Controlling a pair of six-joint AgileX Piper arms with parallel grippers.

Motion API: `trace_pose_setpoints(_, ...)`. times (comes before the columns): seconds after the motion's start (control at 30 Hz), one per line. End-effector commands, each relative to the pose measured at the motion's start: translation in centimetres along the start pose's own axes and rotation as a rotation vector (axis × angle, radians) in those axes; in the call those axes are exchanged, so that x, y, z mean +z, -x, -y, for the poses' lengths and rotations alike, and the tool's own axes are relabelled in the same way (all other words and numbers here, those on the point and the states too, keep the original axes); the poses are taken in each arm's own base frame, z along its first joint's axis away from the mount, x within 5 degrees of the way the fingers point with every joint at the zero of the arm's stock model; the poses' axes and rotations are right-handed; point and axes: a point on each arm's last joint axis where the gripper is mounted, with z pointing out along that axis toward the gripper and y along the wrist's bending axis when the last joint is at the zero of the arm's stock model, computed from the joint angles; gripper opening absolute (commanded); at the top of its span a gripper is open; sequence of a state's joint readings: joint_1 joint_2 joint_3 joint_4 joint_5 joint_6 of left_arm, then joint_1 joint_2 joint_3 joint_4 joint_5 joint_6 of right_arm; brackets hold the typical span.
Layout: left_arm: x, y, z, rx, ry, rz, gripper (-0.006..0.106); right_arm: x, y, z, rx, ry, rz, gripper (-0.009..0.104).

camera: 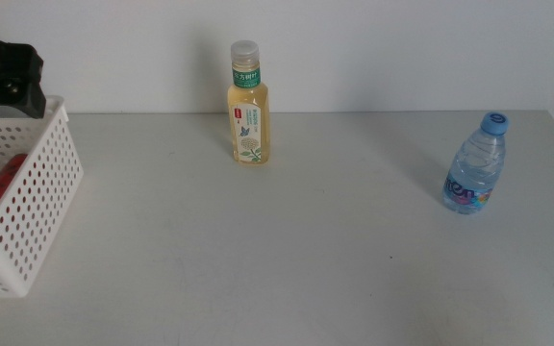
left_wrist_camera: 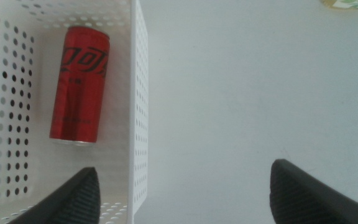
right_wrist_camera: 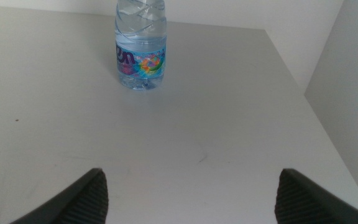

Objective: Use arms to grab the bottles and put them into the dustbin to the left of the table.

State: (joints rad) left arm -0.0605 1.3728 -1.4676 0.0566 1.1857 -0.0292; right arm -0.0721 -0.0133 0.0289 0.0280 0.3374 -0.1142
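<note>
White basket point(camera: 29, 192) sits closest to the camera in the middle view, at the left edge of the table point(camera: 287, 240), and you can see a bit of red through its holes. That's the red can point(left_wrist_camera: 79, 84), lying on its side on the basket floor, clear in the left wrist view. Left gripper point(left_wrist_camera: 182, 193) hangs right above the basket's wall with its jaws spread wide and nothing between them, one jaw over the inside of the basket and the other over bare table. The can is just beyond the jaw on the basket side, not touching it. In the middle view only the black bulk of the left arm point(camera: 6, 69) shows, over the basket's far corner. The yellow tea bottle point(camera: 247, 104) stands upright near the back edge of the table, well apart from the left gripper; only a sliver of it shows at the corner of the left wrist picture. Right gripper point(right_wrist_camera: 191, 193) is wide open too, holding nothing, hovering low over the table. The water bottle point(right_wrist_camera: 140, 46) stands upright straight ahead of its jaws, a bit toward one side, well clear of both tips. In the middle view that bottle is over on the right part of the table with its blue cap point(camera: 494, 122) on, and the right arm itself doesn't show there.
</note>
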Motion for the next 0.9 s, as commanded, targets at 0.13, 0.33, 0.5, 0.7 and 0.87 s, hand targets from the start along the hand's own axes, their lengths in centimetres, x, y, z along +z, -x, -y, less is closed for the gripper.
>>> trace_pose_setpoints(0.13,-4.2,-1.0,2.0,0.044,-0.006,0.247,0.094,-0.3,1.0,0.2,-0.017,-0.019,0.097,0.075)
trace_pose_setpoints(0.33,-4.1,-3.9,4.3,0.132,-0.116,0.545,0.094,-0.3,1.0,0.2,-0.017,-0.019,0.097,0.075)
trace_pose_setpoints(0.5,-1.0,-7.1,5.8,0.175,-0.218,0.721,0.094,-0.3,1.0,0.2,-0.017,-0.019,0.097,0.075)
trace_pose_setpoints(0.7,3.3,-10.3,6.4,0.150,-0.286,0.776,0.094,-0.3,1.0,0.2,-0.017,-0.019,0.097,0.075)
trace_pose_setpoints(0.87,4.8,-11.6,6.4,0.101,-0.319,0.819,0.094,-0.3,1.0,0.2,-0.017,-0.019,0.097,0.075)
